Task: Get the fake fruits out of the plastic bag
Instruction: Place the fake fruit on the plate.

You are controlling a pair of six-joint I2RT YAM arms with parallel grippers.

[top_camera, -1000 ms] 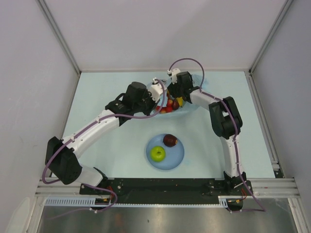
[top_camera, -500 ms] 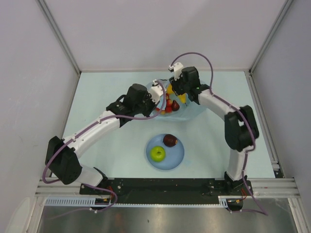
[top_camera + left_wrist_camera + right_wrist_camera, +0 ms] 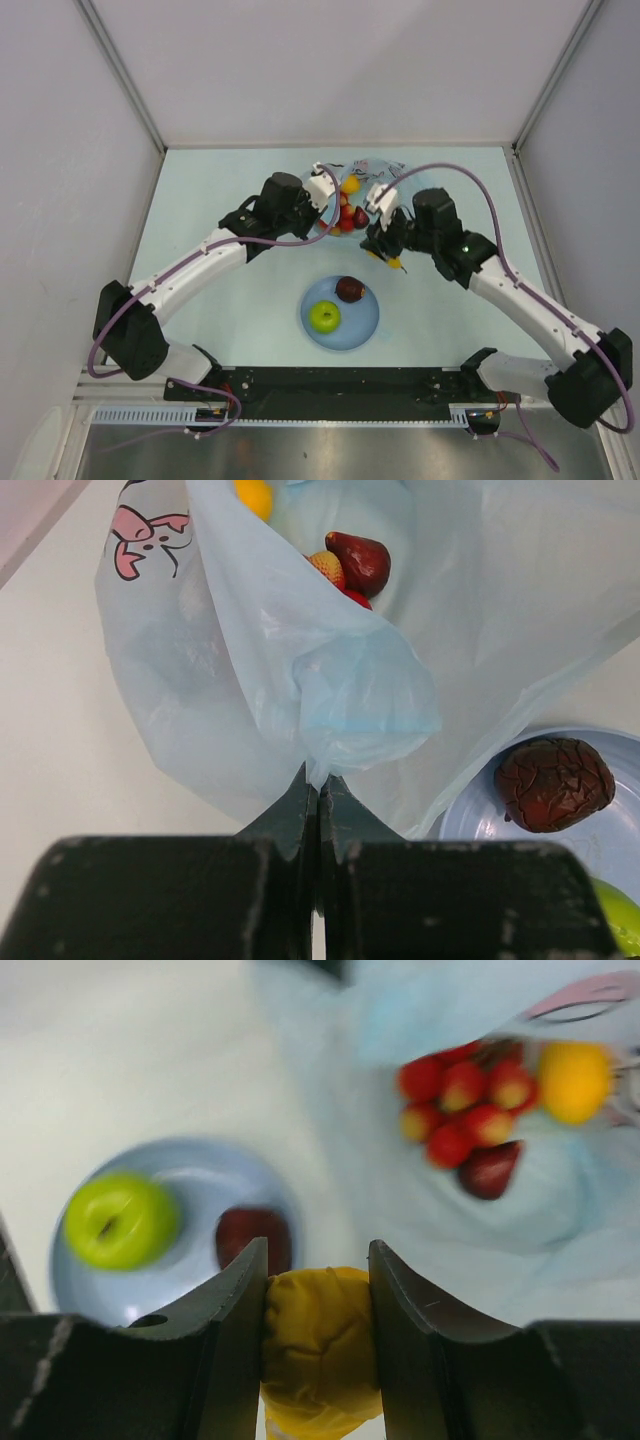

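Counter [image 3: 200, 190]: plastic bag [image 3: 240, 670] at far centre, left pincer [image 3: 318, 790] clenched on a fold of it. Plate [image 3: 360, 325] nearer the bases carries green apple [image 3: 323, 317] and dark red fruit [image 3: 350, 290]. Right pincer [image 3: 318, 1257] grasps yellow pear [image 3: 320, 1345] between bag and plate. Grapes [image 3: 460, 1105] and lemon [image 3: 572, 1080] lie inside bag.

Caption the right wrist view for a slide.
Right claw grips a yellow fruit; the plate with a green apple and the plastic bag lie beyond.
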